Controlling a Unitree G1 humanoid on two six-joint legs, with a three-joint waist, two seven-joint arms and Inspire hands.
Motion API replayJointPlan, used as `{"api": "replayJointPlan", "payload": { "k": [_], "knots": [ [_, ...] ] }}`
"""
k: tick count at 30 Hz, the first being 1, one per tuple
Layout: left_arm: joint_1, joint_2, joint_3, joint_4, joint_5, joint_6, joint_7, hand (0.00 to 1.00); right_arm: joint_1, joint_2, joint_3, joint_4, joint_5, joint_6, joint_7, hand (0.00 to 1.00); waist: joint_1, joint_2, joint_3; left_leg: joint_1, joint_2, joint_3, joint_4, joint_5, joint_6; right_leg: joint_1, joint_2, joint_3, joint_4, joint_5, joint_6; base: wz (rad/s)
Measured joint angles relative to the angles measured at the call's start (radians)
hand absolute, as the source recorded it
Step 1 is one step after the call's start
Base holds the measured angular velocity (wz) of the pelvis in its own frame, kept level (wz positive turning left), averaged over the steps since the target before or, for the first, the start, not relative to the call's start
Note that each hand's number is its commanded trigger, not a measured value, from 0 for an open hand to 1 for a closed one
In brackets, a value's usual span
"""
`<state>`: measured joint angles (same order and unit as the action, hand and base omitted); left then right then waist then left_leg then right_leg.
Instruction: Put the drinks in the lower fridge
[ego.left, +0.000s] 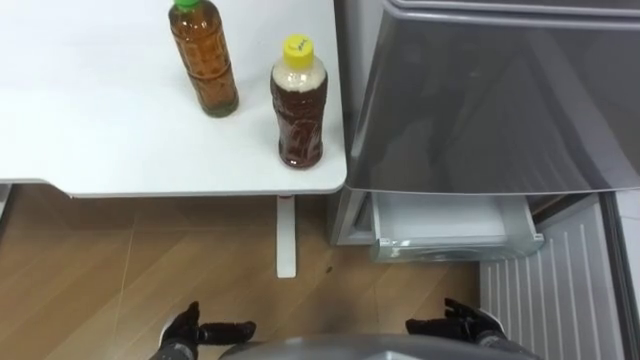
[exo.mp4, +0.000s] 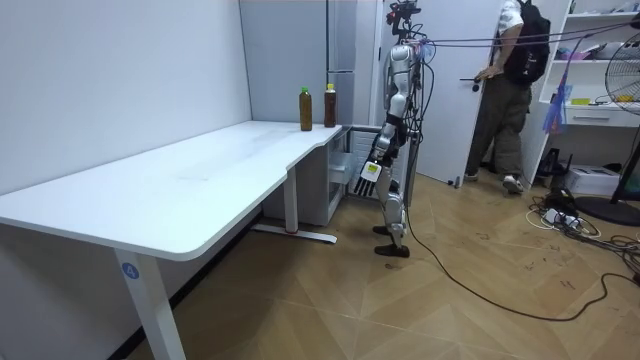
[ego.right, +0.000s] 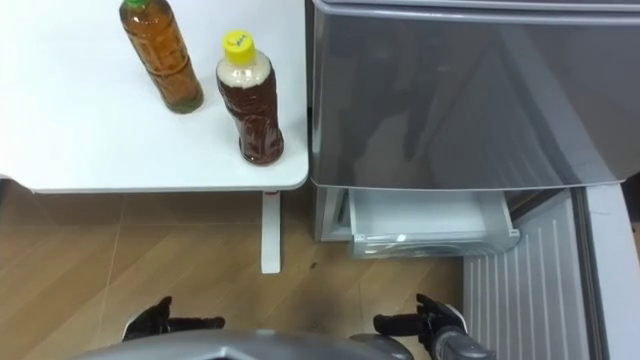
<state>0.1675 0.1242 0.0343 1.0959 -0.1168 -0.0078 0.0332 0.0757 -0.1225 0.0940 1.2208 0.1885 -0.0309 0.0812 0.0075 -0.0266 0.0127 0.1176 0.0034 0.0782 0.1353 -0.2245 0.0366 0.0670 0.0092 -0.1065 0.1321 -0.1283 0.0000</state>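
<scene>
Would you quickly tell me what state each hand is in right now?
Left hand: open, empty.
Right hand: open, empty.

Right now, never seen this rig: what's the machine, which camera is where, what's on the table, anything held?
It is a humanoid robot on two legs with two five-fingered hands. Two pictures look down from the stereo camera on its head. The third comes from a camera standing in the room and shows the whole robot before the fridge. On the white table stand two upright drinks, apart: a green-capped bottle of amber drink and a yellow-capped bottle of darker drink. Beside the table is the grey fridge, its lower drawer pulled out. The left hand and right hand hang low, open, holding nothing. A person stands farther back.
</scene>
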Motion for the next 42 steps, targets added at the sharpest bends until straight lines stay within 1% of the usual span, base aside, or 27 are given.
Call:
{"api": "replayJointPlan", "payload": {
  "k": [3, 6, 9, 10, 12, 16, 18, 19, 20, 21, 22, 23, 24, 28, 29, 31, 32, 33, 36, 38, 39, 41, 42],
  "knots": [
    [0.006, 0.002, 0.041, 0.000, -0.001, 0.001, 0.022, 0.00, 0.006, -0.001, -0.024, 0.000, -0.003, -0.001, 0.007, 0.00, 0.000, 0.005, -0.0007, 0.000, 0.000, 0.000, 0.001, -0.003, 0.000, 0.000, 0.001, 0.004, -0.001, 0.000, 0.000, -0.04],
    [0.006, 0.002, 0.050, 0.007, -0.017, 0.003, 0.043, 0.00, 0.005, -0.001, -0.035, 0.006, 0.000, 0.000, 0.010, 0.00, 0.000, 0.009, -0.0022, -0.001, 0.000, -0.002, 0.007, -0.003, 0.000, 0.001, 0.001, -0.003, 0.000, 0.000, 0.000, 0.01],
    [0.008, 0.000, 0.064, 0.008, -0.111, 0.008, 0.092, 0.00, 0.002, -0.002, -0.040, 0.024, 0.007, 0.001, 0.007, 0.00, -0.001, 0.016, -0.0066, 0.000, 0.000, -0.009, 0.010, -0.003, 0.000, 0.006, 0.000, -0.009, 0.003, 0.000, 0.000, 0.06],
    [0.010, 0.000, 0.066, 0.008, -0.124, 0.008, 0.101, 0.00, 0.002, -0.002, -0.040, 0.024, 0.007, 0.002, 0.005, 0.00, 0.000, 0.016, -0.0070, 0.000, 0.000, -0.009, 0.011, -0.003, 0.000, 0.007, -0.001, -0.010, 0.003, 0.000, 0.000, 0.04],
    [0.015, -0.002, 0.089, 0.007, -0.172, 0.008, 0.143, 0.00, 0.004, -0.002, -0.042, 0.024, 0.007, 0.004, -0.003, 0.00, 0.000, 0.019, -0.0067, 0.002, 0.000, -0.009, 0.011, -0.004, 0.000, 0.013, -0.001, -0.010, 0.002, 0.000, 0.000, 0.04],
    [0.017, -0.002, 0.127, 0.004, -0.234, 0.007, 0.223, 0.00, 0.004, -0.002, -0.050, 0.024, 0.003, 0.008, -0.006, 0.00, 0.001, 0.023, -0.0066, 0.015, 0.000, -0.011, 0.011, -0.005, 0.000, 0.025, -0.001, -0.016, 0.002, 0.000, -0.001, 0.00],
    [0.020, -0.004, 0.162, -0.014, -0.247, 0.007, 0.269, 0.00, 0.005, -0.002, -0.060, 0.024, 0.002, 0.008, -0.005, 0.00, 0.001, 0.024, -0.0064, 0.017, 0.000, -0.012, 0.013, -0.005, 0.000, 0.028, -0.002, -0.016, 0.002, 0.000, -0.001, 0.00],
    [0.022, -0.003, 0.184, -0.032, -0.267, 0.002, 0.306, 0.00, 0.006, -0.002, -0.067, 0.024, 0.002, 0.008, -0.005, 0.00, 0.001, 0.024, -0.0067, 0.017, 0.000, -0.012, 0.015, -0.005, 0.000, 0.029, -0.002, -0.016, 0.002, 0.000, -0.001, 0.00],
    [0.030, -0.003, 0.199, -0.078, -0.308, 0.002, 0.347, 0.00, 0.004, -0.003, -0.069, 0.022, 0.003, 0.008, -0.007, 0.00, 0.001, 0.026, -0.0070, 0.016, -0.001, -0.012, 0.017, -0.005, 0.000, 0.029, -0.003, -0.017, 0.003, 0.000, -0.001, 0.00],
    [0.034, -0.001, 0.202, -0.127, -0.361, -0.004, 0.386, 0.00, 0.003, -0.004, -0.069, 0.022, 0.004, 0.008, -0.012, 0.00, 0.003, 0.026, -0.0070, 0.016, -0.002, -0.013, 0.018, -0.005, 0.000, 0.029, -0.004, -0.018, 0.003, 0.000, -0.001, 0.00],
    [0.033, 0.000, 0.203, -0.148, -0.387, -0.012, 0.403, 0.00, 0.003, -0.005, -0.069, 0.023, 0.004, 0.008, -0.016, 0.00, 0.006, 0.027, -0.0073, 0.016, -0.002, -0.013, 0.018, -0.005, 0.000, 0.029, -0.004, -0.017, 0.003, 0.000, -0.001, 0.00],
    [0.030, 0.001, 0.208, -0.175, -0.422, -0.038, 0.432, 0.00, 0.004, -0.006, -0.069, 0.022, 0.003, 0.008, -0.017, 0.00, 0.013, 0.029, -0.0092, 0.017, -0.002, -0.012, 0.018, -0.005, 0.001, 0.029, -0.004, -0.017, 0.003, 0.000, -0.001, -0.04],
    [0.025, 0.001, 0.217, -0.196, -0.441, -0.061, 0.455, 0.00, 0.008, -0.006, -0.069, 0.022, 0.003, 0.006, -0.019, 0.00, 0.021, 0.029, -0.0110, 0.018, -0.002, -0.010, 0.017, -0.005, 0.001, 0.029, -0.004, -0.016, 0.003, 0.000, -0.001, -0.04],
    [0.021, 0.004, 0.239, -0.247, -0.472, -0.111, 0.516, 0.00, 0.042, -0.006, -0.073, -0.028, -0.008, -0.002, -0.026, 0.00, 0.030, 0.029, -0.0130, 0.018, -0.002, -0.011, 0.017, -0.005, 0.001, 0.028, -0.004, -0.015, 0.003, 0.000, -0.001, -0.01],
    [0.023, 0.006, 0.242, -0.256, -0.468, -0.124, 0.537, 0.00, 0.044, -0.006, -0.079, -0.033, -0.025, -0.003, -0.026, 0.00, 0.032, 0.029, -0.0134, 0.018, -0.002, -0.011, 0.017, -0.005, 0.001, 0.028, -0.004, -0.015, 0.003, 0.000, -0.001, 0.00],
    [0.041, 0.002, 0.263, -0.321, -0.458, -0.126, 0.576, 0.00, 0.044, -0.004, -0.081, -0.040, -0.051, -0.003, -0.026, 0.00, 0.030, 0.026, -0.0148, 0.019, -0.001, -0.012, 0.017, -0.005, 0.001, 0.027, -0.002, -0.014, 0.003, 0.000, -0.001, 0.02],
    [0.057, 0.002, 0.264, -0.385, -0.458, -0.131, 0.604, 0.00, 0.044, -0.004, -0.081, -0.044, -0.063, -0.004, -0.026, 0.00, 0.029, 0.023, -0.0144, 0.018, -0.001, -0.017, 0.017, -0.005, 0.001, 0.028, -0.002, -0.019, 0.004, 0.000, -0.001, 0.10],
    [0.058, 0.002, 0.263, -0.430, -0.455, -0.150, 0.633, 0.00, 0.042, -0.004, -0.081, -0.044, -0.078, -0.004, -0.029, 0.00, 0.029, 0.022, -0.0147, 0.018, -0.001, -0.024, 0.017, -0.005, 0.001, 0.028, -0.002, -0.020, 0.004, 0.000, -0.001, 0.11],
    [0.049, 0.003, 0.261, -0.483, -0.408, -0.180, 0.682, 0.00, 0.038, -0.003, -0.081, -0.044, -0.107, -0.011, -0.035, 0.00, 0.027, 0.021, -0.0147, 0.019, -0.002, -0.029, 0.019, -0.005, 0.001, 0.031, -0.004, -0.028, 0.004, 0.000, -0.001, 0.06],
    [0.045, 0.002, 0.256, -0.587, -0.359, -0.190, 0.729, 0.00, 0.045, -0.003, -0.079, -0.046, -0.107, -0.020, -0.037, 0.00, 0.029, 0.016, -0.0145, 0.015, -0.002, -0.038, 0.019, -0.005, 0.000, 0.031, -0.004, -0.033, 0.004, 0.000, -0.001, 0.06],
    [0.045, 0.002, 0.251, -0.616, -0.346, -0.193, 0.740, 0.00, 0.044, -0.004, -0.078, -0.047, -0.107, -0.021, -0.039, 0.00, 0.030, 0.016, -0.0143, 0.014, -0.002, -0.038, 0.018, -0.005, 0.000, 0.030, -0.004, -0.033, 0.003, 0.000, -0.001, 0.00],
    [0.044, 0.003, 0.227, -0.713, -0.313, -0.219, 0.766, 0.00, 0.044, -0.006, -0.077, -0.049, -0.105, -0.023, -0.046, 0.00, 0.030, 0.018, -0.0145, 0.014, -0.004, -0.041, 0.016, -0.005, 0.001, 0.030, -0.004, -0.033, 0.002, 0.000, -0.001, 0.00],
    [0.041, 0.003, 0.222, -0.764, -0.286, -0.222, 0.772, 0.00, 0.045, -0.006, -0.074, -0.048, -0.096, -0.024, -0.046, 0.00, 0.028, 0.017, -0.0142, 0.013, -0.005, -0.047, 0.016, -0.005, 0.001, 0.031, -0.004, -0.033, 0.002, 0.000, -0.001, 0.00]
  ]
}}
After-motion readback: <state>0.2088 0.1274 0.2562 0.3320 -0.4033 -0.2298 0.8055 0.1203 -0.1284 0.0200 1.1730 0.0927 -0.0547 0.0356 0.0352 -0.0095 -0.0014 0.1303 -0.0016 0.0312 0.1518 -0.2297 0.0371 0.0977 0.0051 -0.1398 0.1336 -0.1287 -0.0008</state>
